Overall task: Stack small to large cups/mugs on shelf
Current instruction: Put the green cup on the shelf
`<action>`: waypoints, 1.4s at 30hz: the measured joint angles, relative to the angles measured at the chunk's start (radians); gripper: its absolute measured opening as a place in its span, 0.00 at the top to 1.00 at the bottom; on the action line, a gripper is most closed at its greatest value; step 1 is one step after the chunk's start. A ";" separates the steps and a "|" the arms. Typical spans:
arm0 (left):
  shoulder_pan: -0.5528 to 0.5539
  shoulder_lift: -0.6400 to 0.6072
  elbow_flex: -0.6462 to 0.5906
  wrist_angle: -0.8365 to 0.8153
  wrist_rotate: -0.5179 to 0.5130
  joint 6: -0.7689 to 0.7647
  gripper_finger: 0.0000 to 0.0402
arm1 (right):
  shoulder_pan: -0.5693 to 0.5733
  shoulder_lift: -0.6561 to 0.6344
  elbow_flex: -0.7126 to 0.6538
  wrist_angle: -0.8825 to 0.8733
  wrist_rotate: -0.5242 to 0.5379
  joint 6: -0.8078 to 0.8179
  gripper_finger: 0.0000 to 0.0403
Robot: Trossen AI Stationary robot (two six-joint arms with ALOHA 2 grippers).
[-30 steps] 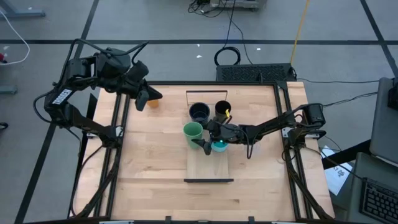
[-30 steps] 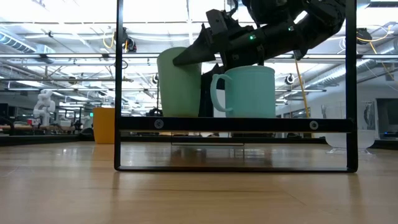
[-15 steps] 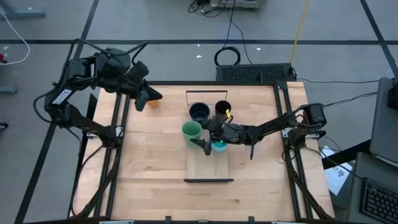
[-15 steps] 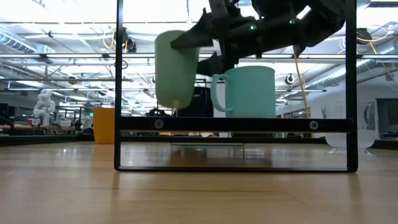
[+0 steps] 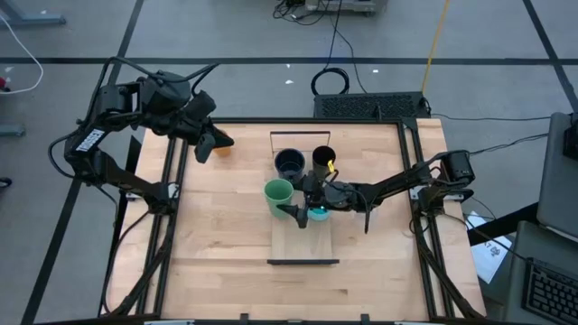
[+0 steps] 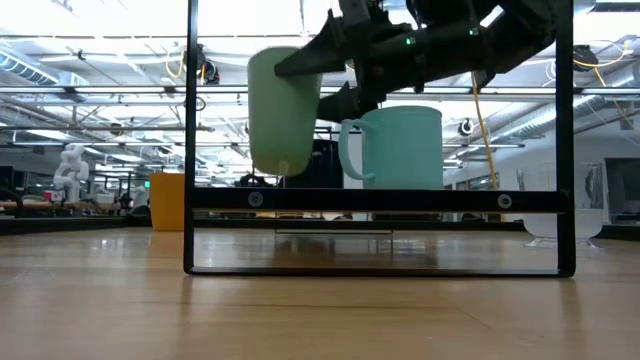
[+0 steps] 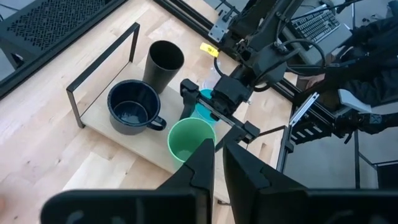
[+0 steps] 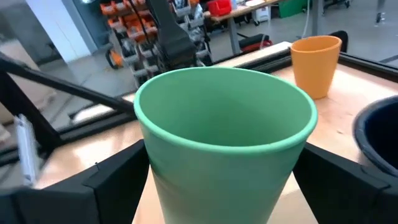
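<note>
The green cup (image 8: 224, 137) stands between the fingers of my right gripper (image 5: 293, 200), just above the left edge of the shelf (image 5: 302, 242). On the shelf rest the bright blue mug (image 6: 400, 147), the dark mug (image 5: 289, 163) and the tall black cup (image 5: 323, 159), each on its base. Near the table's far left the orange cup (image 5: 222, 149) stands on the tabletop. My left gripper (image 5: 206, 144) hangs shut above the table beside the orange cup and touches nothing. My right gripper holds the green cup by its side wall (image 8: 158, 180), below the rim, with one finger (image 8: 115, 180) on each side. The fingers come in level from the table's right side. The cup is mouth up, tilted a little, its base (image 6: 283, 168) clear of the shelf.
The shelf's thin dark frame (image 6: 190, 140) rises at its short ends. The blue mug stands close on the right of the green cup, and the dark mug (image 8: 380, 134) just beyond it. Bare tabletop (image 5: 217, 244) lies left of and in front of the shelf.
My right gripper has tipped upward slightly and raised the green cup off the shelf. The cup, which stood on its base, now hangs a little above the shelf, shifted slightly toward the table's left and tilted.
</note>
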 joint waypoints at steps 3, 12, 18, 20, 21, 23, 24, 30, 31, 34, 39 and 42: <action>0.000 0.000 0.000 0.000 0.000 0.000 0.92 | -0.002 0.000 0.000 -0.014 0.002 -0.020 0.12; 0.001 0.000 0.000 -0.001 0.000 0.003 0.92 | -0.005 0.001 -0.001 0.007 0.002 0.053 0.12; 0.001 0.000 0.000 0.000 0.002 0.002 0.92 | -0.017 0.001 -0.001 -0.080 0.009 0.075 0.12; 0.001 0.000 0.000 0.000 0.018 0.002 0.92 | -0.018 0.001 -0.001 -0.098 0.035 0.072 0.12; 0.001 0.000 0.000 -0.001 0.023 0.002 0.92 | -0.018 0.001 -0.001 -0.107 0.035 0.073 0.12; 0.000 0.000 0.000 0.000 0.024 0.001 0.92 | -0.017 0.001 -0.001 -0.118 0.035 0.069 0.12; 0.000 0.000 0.000 -0.001 0.024 0.001 0.92 | -0.017 0.001 -0.001 -0.117 0.035 0.068 0.12; 0.001 0.000 0.000 0.000 0.024 0.001 0.92 | -0.015 0.000 -0.001 -0.060 0.040 -0.021 0.11; 0.001 0.000 0.000 0.000 0.024 0.002 0.92 | -0.014 0.000 -0.001 -0.054 0.049 -0.027 0.11; 0.001 0.000 0.000 0.000 0.024 0.003 0.92 | -0.014 0.001 -0.001 -0.020 0.061 -0.023 0.11; 0.000 0.000 0.000 0.000 0.024 0.003 0.92 | -0.014 0.000 0.000 -0.029 0.082 0.004 0.11; 0.000 0.000 0.000 -0.001 0.027 0.003 0.92 | -0.013 0.000 0.000 -0.016 0.083 0.005 0.11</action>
